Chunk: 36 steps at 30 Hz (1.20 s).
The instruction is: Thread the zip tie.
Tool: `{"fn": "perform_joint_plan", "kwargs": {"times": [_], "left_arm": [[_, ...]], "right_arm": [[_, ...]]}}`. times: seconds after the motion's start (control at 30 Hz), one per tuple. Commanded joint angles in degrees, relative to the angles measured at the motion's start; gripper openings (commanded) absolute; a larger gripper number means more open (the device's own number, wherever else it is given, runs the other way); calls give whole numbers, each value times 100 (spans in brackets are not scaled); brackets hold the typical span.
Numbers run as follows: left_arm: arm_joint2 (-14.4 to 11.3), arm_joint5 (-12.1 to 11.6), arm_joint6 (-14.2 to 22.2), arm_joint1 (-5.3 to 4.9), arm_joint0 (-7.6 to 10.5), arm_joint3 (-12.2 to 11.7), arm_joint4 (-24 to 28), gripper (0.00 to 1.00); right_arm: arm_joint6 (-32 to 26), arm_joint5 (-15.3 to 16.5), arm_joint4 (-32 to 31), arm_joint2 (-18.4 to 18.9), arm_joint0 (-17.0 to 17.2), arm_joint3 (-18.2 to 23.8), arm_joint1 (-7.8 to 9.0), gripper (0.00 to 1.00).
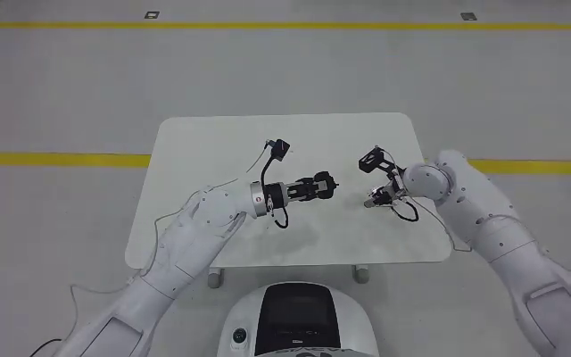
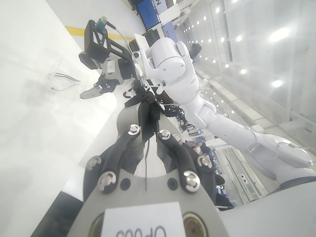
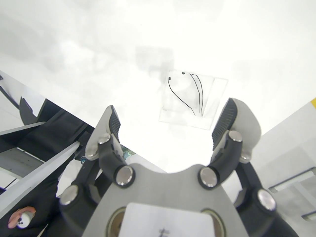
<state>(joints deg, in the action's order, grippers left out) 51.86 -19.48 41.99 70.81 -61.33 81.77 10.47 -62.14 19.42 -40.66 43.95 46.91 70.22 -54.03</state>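
The left arm (image 1: 178, 250) and the right arm (image 1: 486, 219) have glossy white rounded shells; a thin white cable (image 2: 286, 143) runs along one. Each wrist carries a black camera bracket (image 2: 95, 40). The right gripper (image 3: 171, 107) has a grey metal plate, round silver screws (image 3: 124, 175), black link bars, 2 ribbed black pads (image 3: 223, 117).

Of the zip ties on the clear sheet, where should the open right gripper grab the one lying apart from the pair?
Probably mid-strap, from straight above, with the right gripper straddling it crosswise: the lone zip tie lies flat on the clear sheet and stands clear of the pair there, but nears them at its tail.
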Motion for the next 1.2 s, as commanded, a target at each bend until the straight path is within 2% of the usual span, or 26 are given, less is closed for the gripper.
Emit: {"fn": "perform_joint_plan", "kwargs": {"times": [0.0, 0.13, 0.4, 0.43, 0.5, 0.57, 0.7, 0.77, 1.03, 1.17], "left_arm": [[0, 0, 0, 0, 0, 0, 0, 0], [0, 0, 0, 0, 0, 0, 0, 0], [0, 0, 0, 0, 0, 0, 0, 0], [0, 0, 0, 0, 0, 0, 0, 0], [0, 0, 0, 0, 0, 0, 0, 0], [0, 0, 0, 0, 0, 0, 0, 0], [0, 0, 0, 0, 0, 0, 0, 0], [0, 0, 0, 0, 0, 0, 0, 0], [0, 0, 0, 0, 0, 0, 0, 0], [0, 0, 0, 0, 0, 0, 0, 0]], "right_arm": [[193, -34, -115, 3, 63, 0, 2, 100], [310, -198, -418, 45, 62, -155, 3, 100], [341, -150, -651, 157, 74, -291, 17, 100], [334, -130, -671, 161, 76, -307, 16, 91], [343, -140, -731, 160, 83, -343, 8, 55], [358, -140, -790, 138, 90, -367, -7, 41], [400, -101, -872, 72, 88, -391, -53, 25], [426, -55, -925, 39, 88, -396, -74, 2], [470, 6, -1073, -103, 29, -571, -179, 0], [409, 6, -1073, -297, -65, -698, -262, 0]]}}
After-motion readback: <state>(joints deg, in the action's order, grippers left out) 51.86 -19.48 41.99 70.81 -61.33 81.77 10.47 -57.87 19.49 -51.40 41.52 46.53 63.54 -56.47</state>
